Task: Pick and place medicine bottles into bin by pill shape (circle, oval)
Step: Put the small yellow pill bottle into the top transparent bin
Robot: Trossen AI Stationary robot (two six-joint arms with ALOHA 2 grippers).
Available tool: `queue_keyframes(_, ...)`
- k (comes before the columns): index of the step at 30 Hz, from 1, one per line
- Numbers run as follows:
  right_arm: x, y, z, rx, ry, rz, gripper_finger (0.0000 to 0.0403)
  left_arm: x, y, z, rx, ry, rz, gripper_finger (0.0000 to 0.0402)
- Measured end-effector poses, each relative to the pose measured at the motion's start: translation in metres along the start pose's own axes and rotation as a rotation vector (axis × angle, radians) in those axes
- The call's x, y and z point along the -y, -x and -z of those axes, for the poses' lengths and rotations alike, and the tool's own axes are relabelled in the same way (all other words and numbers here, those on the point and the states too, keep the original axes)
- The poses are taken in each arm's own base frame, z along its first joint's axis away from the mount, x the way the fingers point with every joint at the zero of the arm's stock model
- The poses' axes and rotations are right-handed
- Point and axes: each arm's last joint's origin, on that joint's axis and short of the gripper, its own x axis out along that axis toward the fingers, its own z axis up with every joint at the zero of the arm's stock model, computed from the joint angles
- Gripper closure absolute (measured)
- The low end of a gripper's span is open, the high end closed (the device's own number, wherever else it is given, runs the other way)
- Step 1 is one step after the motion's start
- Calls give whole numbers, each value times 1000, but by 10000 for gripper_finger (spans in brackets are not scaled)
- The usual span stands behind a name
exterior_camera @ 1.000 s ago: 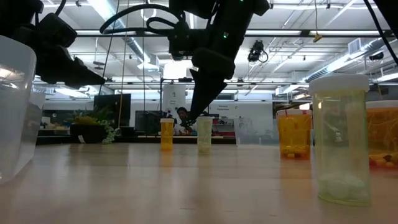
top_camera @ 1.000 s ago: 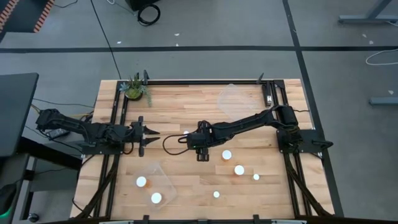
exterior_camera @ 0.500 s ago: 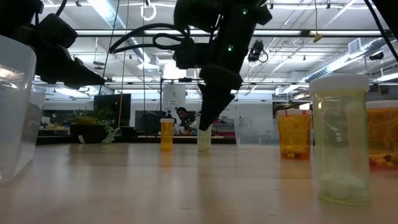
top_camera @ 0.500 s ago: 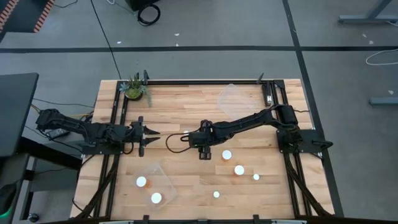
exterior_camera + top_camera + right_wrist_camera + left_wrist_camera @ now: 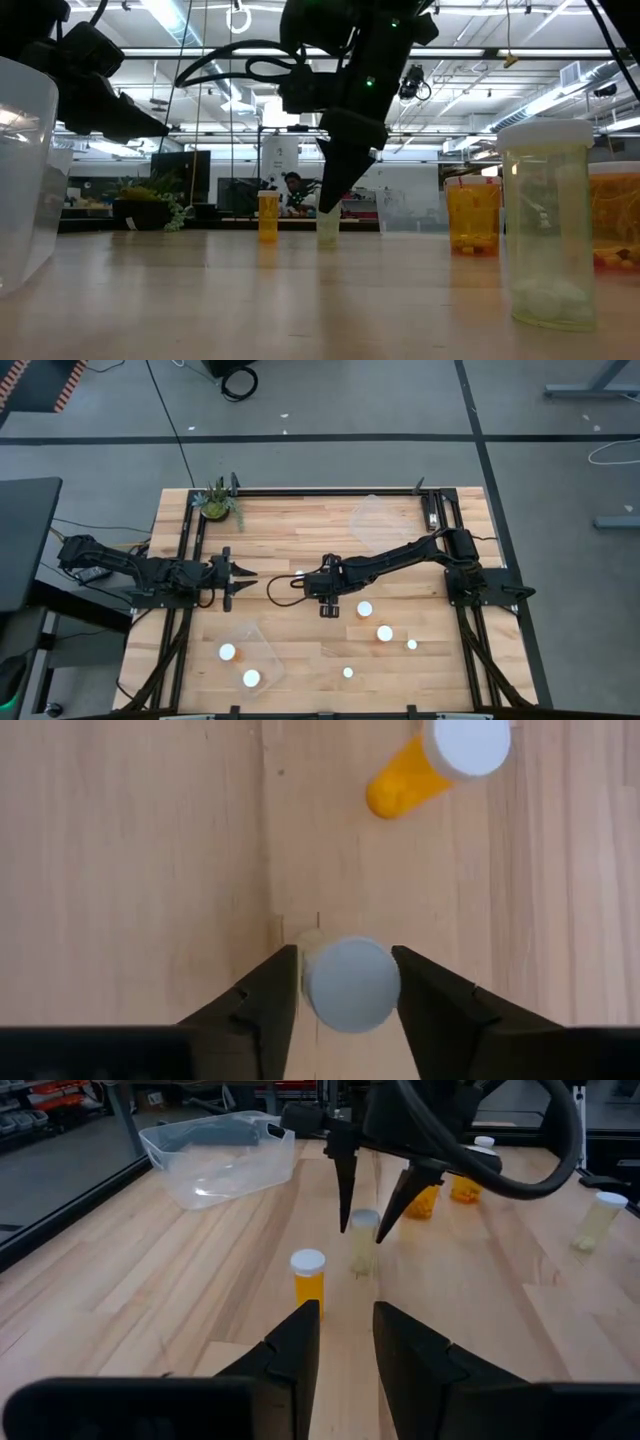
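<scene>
target: pale, near-clear medicine bottle with round white cap (image 5: 350,983), upright on the wooden table (image 5: 300,530) near its middle, just beside a small orange medicine bottle with white cap (image 5: 308,1281)
right hand: right hand (image 5: 345,982) was straight above the target, one finger (image 5: 268,990) each side of the cap, slim gaps both sides, no firm clamp visible; jaws part-open, bottle not yet held
left hand: left hand (image 5: 345,1342) hovered at the table's left side, fingers a narrow gap apart, empty, pointed at the two bottles
others: four more white-capped bottles (image 5: 384,632) stood on the table nearer the front, well apart from the grasp
bins: clear plastic bin at front left (image 5: 268,650) with two bottles in it; second clear plastic bin at far right (image 5: 375,520), contents couldn't tell
risk 1: grip sat high, on the cap. If one finger touched first, bottle could tip or skid, likely into the orange neighbour
risk 2: smooth round cap, light bottle; weak clamp could let it slip or swing on lift
risk 3: pill shape not readable here; pale contents hard to sort, wrong bin possible
risk 4: left hand lay close to the path toward the front-left bin; carry that way could clip it
</scene>
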Motion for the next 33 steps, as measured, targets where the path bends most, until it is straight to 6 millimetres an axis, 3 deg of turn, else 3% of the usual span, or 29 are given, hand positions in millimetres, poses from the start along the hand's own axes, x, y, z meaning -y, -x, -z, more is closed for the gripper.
queue_keyframes(7,7,3,0,-10,2,6,268,0,0,0,-1,0,0,296)
queue_keyframes(16,31,32,-3,29,-38,34,266,0,0,1,-11,-3,-1,296)
queue_keyframes(25,71,61,-1,55,-96,91,265,0,0,1,-12,-4,-1,296)
queue_keyframes(33,116,64,10,-24,-173,137,265,0,0,2,-16,2,-2,296)
